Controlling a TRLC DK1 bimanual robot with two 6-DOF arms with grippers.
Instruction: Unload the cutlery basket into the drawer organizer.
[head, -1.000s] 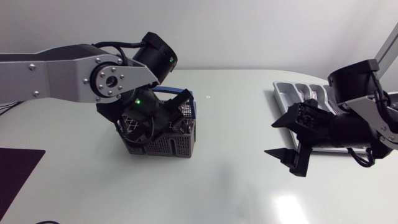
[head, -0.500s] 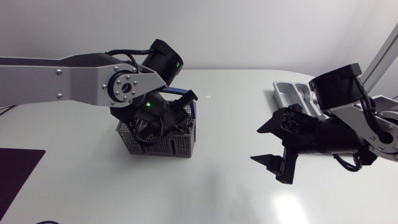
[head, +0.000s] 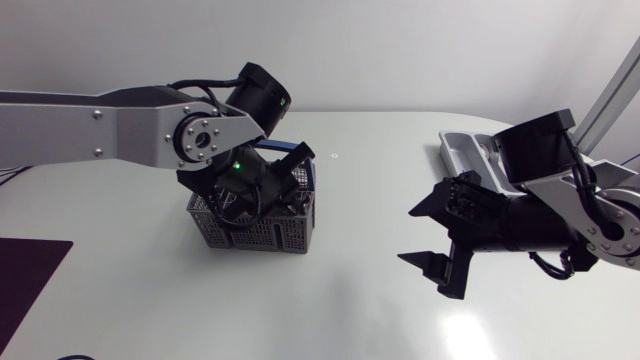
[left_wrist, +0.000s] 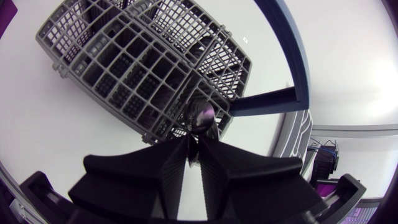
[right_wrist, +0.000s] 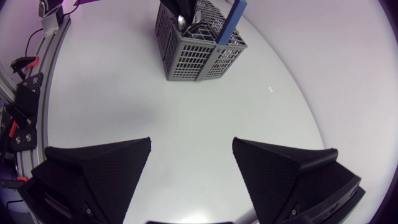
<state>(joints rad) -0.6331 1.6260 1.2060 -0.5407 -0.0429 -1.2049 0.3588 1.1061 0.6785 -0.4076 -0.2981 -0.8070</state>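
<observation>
Our right claw has swung left, off the far-right drawer organizer | it is spread, empty | left claw pinches a cutlery handle in the left basket | risk: if we lift crooked, the handle snags the grid and the basket tips

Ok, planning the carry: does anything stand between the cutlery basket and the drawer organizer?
Yes: the right gripper, fingers open, hangs between the cutlery basket and the drawer organizer; its arm covers much of it.

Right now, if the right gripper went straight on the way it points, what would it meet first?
Probably the cutlery basket, across bare table from the right gripper; depth is unclear.
</observation>
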